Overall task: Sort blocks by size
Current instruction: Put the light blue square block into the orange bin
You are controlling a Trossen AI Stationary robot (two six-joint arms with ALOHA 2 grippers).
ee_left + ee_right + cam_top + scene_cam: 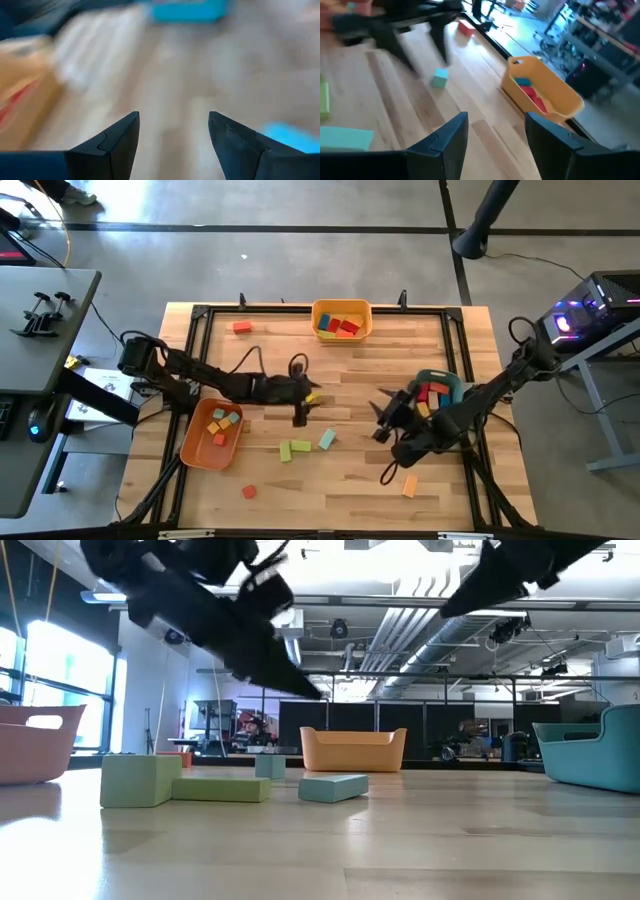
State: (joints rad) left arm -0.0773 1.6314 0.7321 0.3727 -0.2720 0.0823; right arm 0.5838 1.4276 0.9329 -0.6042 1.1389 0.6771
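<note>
Both hands (172,131) (495,132) open, empty; green blocks (140,780) mid-table.

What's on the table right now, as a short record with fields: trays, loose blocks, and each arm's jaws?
trays: yellow tray far edge, orange tray left, teal tray right, all holding blocks
loose blocks: two light green blocks, teal block, mid-table
left gripper: mid-table, jaws open, empty
right gripper: beside teal tray, jaws open, empty

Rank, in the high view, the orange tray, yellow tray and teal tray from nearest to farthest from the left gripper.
Measured from the left gripper:
1. Yellow tray, at the far edge.
2. Orange tray, on the left arm's side.
3. Teal tray, on the right arm's side.
</note>
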